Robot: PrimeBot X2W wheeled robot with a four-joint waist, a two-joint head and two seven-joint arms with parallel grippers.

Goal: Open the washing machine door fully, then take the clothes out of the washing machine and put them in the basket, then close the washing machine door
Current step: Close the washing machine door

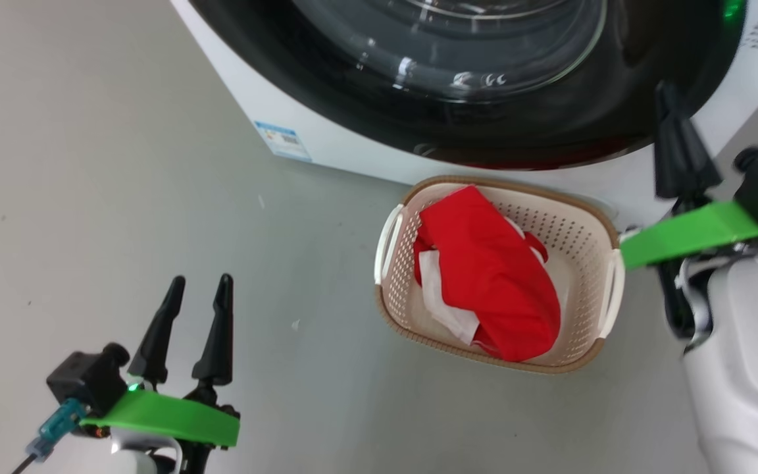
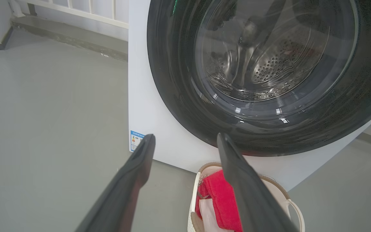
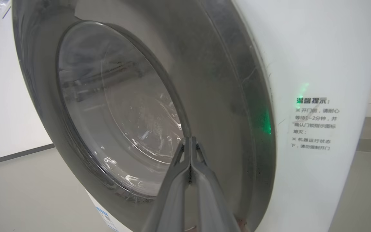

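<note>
The washing machine stands at the top of the head view, and its round black-rimmed door lies flat against the front. The steel drum shows through the door glass. On the floor in front sits the cream basket holding the red and white clothes. My right gripper is shut with nothing in it, its tips close to the door's lower right rim. My left gripper hangs open and empty at the lower left, well away from the basket.
Grey floor spreads to the left of the machine. A blue label sticker marks the machine's lower left front. A white notice with printed text sits right of the door. A railing and step run along the far wall.
</note>
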